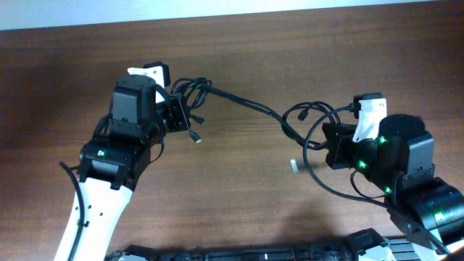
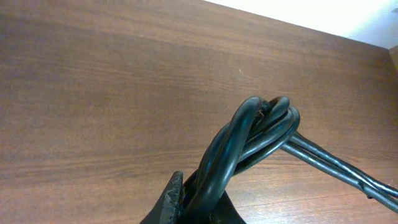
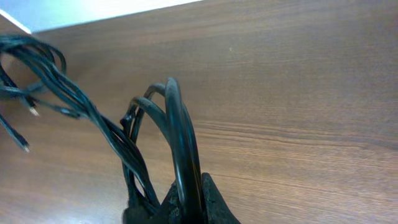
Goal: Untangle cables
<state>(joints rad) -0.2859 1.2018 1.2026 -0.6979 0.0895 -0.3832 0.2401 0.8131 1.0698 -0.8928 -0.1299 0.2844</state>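
Note:
The cables (image 1: pixel 246 103) are thin black cords stretched across the wooden table between my two grippers, with loops at both ends. My left gripper (image 1: pixel 176 110) is shut on a twisted bunch of the cables (image 2: pixel 249 140), with a loose plug end (image 1: pixel 196 138) hanging beside it. My right gripper (image 1: pixel 328 142) is shut on a loop of the cables (image 3: pixel 177 130); further strands (image 3: pixel 74 99) run off to the left in the right wrist view. A black plug (image 1: pixel 294 165) hangs by the right-hand loops.
The brown wooden table (image 1: pixel 239 203) fills the view. The white wall edge (image 1: pixel 217 9) runs along the far side. The arm bases (image 1: pixel 254 252) sit at the near edge.

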